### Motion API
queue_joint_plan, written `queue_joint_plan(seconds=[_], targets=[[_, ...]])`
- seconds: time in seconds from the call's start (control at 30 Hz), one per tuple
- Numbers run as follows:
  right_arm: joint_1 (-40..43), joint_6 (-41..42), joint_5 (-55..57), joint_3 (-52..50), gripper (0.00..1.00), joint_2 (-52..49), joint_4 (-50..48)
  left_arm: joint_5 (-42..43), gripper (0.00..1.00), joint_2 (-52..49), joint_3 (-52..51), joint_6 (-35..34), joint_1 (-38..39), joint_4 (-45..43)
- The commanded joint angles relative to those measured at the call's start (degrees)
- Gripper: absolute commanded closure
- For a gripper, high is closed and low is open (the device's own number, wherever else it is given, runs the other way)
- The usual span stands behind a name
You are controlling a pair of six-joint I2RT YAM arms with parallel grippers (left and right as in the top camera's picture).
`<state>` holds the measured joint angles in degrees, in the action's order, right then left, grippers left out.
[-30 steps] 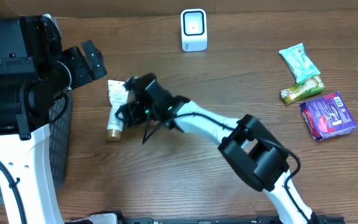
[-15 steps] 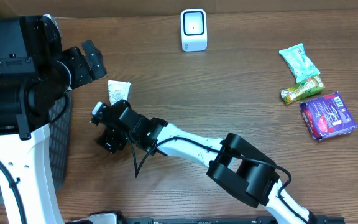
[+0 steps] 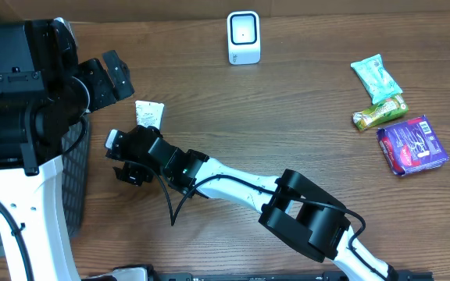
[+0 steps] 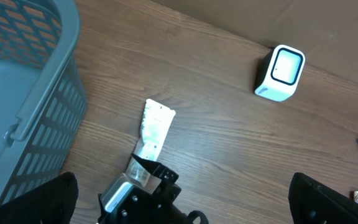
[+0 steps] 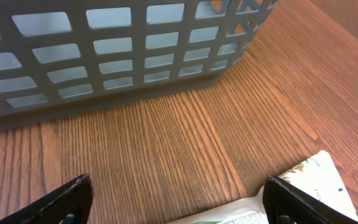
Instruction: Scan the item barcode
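Right pincer (image 3: 123, 158), spread, hangs over the six-o'clock end of a white tube (image 3: 148, 114) on the surface (image 3: 287, 117); left pincer (image 3: 109, 76), spread wide, hovers at the tube's ten o'clock.

We see a brown wooden counter (image 3: 303, 109). A white scanner (image 3: 243, 37) stands near its far edge. A grey basket (image 4: 23, 93) sits at the left edge, and a white tube (image 3: 148, 114) lies near it, its lower end hidden. Close together near the right edge lie 3 items: a green packet (image 3: 376, 78), a yellow-green bar (image 3: 380, 112) and a purple packet (image 3: 412, 145).
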<state>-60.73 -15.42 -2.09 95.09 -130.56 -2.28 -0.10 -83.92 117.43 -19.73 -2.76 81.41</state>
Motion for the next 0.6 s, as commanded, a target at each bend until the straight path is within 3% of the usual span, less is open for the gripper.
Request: queue_joint_plan(seconds=[0.0, 0.4, 0.57], targets=[[0.8, 4.0, 1.4, 2.8, 0.13, 0.9, 0.3, -0.5, 0.0, -0.2, 0.7, 0.4, -0.2, -0.2], [3.2, 7.8, 0.5, 26.8, 0.14, -6.9, 23.2, -0.5, 0.0, -0.2, 0.7, 0.4, -0.2, -0.2], [3.3, 8.2, 0.8, 28.1, 0.14, -11.4, 25.8, -0.5, 0.0, -0.2, 0.7, 0.4, -0.2, -0.2]])
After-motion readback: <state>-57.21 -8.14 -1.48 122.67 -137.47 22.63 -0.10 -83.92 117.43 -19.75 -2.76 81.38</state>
